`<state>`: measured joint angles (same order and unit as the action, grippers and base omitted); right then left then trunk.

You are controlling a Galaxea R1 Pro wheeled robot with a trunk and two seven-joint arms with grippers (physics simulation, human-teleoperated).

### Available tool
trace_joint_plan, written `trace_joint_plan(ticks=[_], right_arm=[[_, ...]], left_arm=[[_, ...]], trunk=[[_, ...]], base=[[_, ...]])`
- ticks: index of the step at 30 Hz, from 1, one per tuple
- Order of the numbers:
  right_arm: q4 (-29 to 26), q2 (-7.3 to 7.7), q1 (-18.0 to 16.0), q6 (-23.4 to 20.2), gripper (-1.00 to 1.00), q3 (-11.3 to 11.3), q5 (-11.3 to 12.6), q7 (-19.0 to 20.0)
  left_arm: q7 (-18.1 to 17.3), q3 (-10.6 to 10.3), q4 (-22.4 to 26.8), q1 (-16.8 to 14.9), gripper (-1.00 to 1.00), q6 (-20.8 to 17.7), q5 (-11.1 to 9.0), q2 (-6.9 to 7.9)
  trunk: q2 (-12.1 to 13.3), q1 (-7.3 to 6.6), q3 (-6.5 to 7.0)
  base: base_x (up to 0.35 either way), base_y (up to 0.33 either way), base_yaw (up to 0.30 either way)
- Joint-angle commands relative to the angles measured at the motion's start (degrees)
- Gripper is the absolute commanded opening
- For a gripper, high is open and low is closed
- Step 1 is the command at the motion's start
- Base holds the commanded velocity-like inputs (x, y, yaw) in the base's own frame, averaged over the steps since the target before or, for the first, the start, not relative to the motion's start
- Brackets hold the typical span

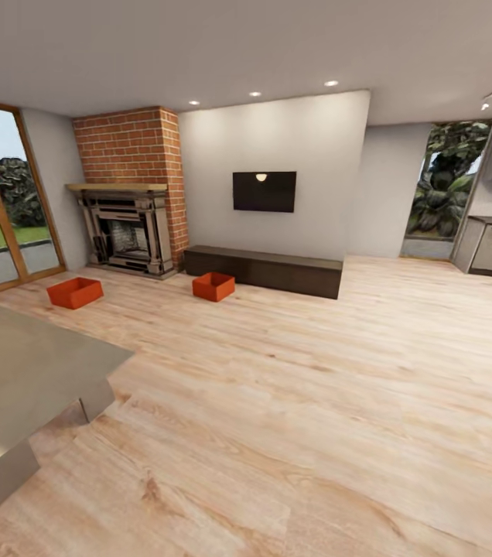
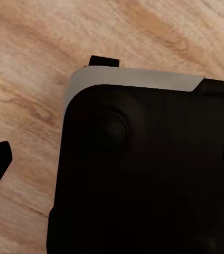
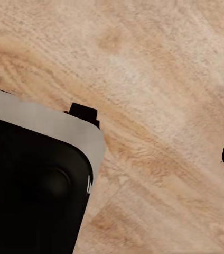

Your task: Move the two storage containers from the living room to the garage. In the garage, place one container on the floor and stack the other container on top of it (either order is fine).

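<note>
Two storage containers (image 1: pixel 74 292) (image 1: pixel 213 285) sit on the living room's plank floor (image 1: pixel 292 402), well ahead of both tools, one beside the dark cabinet (image 1: pixel 265 270). Approach is in hand; driving closer comes next. Both tools are open.

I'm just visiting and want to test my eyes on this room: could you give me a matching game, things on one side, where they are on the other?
Things:
1. TV
2. Left storage container
3. Right storage container
4. Fireplace

Places:
A. under the brick column
B. floor by the glass door
C. on the white wall
D. floor against the long dark cabinet

Pairs: 1-C, 2-B, 3-D, 4-A
</note>
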<state>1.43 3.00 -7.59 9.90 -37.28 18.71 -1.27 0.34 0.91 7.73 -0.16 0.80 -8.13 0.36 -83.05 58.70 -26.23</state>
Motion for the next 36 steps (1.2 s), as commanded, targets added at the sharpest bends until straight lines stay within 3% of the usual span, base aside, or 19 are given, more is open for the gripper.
trace_joint_plan(ticks=[1, 36], right_arm=[[0.15, -0.05, -0.05, 0.3, 1.0, -0.49, 0.43, -0.04], [0.15, 0.07, -0.05, 0.3, 1.0, -0.43, 0.62, -0.13]], left_arm=[[0.03, 0.05, 0.01, -0.02, 1.0, 0.08, -0.39, -0.01], [0.04, 0.05, 0.01, -0.02, 1.0, 0.08, -0.39, -0.01]], trunk=[[-0.02, 0.03, -0.06], [-0.02, 0.03, -0.06]], base=[[0.323, 0.0, 0.0], [0.323, 0.0, 0.0]])
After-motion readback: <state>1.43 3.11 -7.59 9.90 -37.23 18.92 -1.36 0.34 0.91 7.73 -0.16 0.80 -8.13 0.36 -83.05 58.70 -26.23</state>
